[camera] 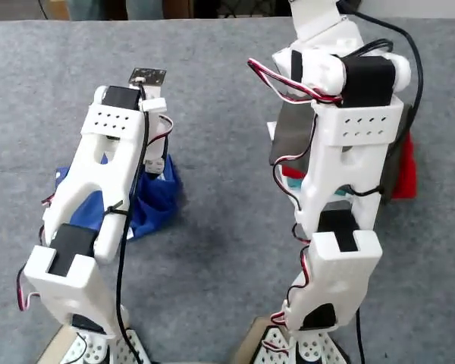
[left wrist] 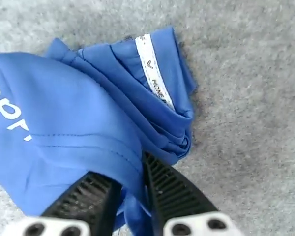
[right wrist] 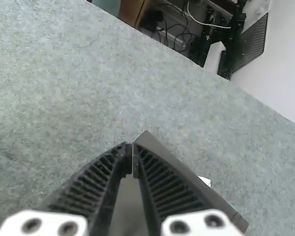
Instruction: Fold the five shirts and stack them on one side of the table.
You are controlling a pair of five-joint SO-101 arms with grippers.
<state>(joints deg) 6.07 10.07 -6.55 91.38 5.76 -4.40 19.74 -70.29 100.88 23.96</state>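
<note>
A crumpled blue shirt (left wrist: 78, 113) (camera: 155, 201) with a white collar band lies on the grey table, showing under the left arm. My left gripper (left wrist: 130, 169) is shut on a fold of its fabric at the edge of the bundle. My right gripper (right wrist: 132, 147) is shut and empty; a dark grey shirt (right wrist: 187, 179) lies folded on the table beneath the raised right arm (camera: 290, 136). Below that arm lies a pile with a red shirt (camera: 406, 171) and a teal layer (camera: 337, 199), mostly hidden by the arm.
The grey felt table (camera: 227, 250) runs open between the two arms and at the far left. Its back edge (right wrist: 187, 54) gives onto cables and furniture. Both arm bases stand at the near edge.
</note>
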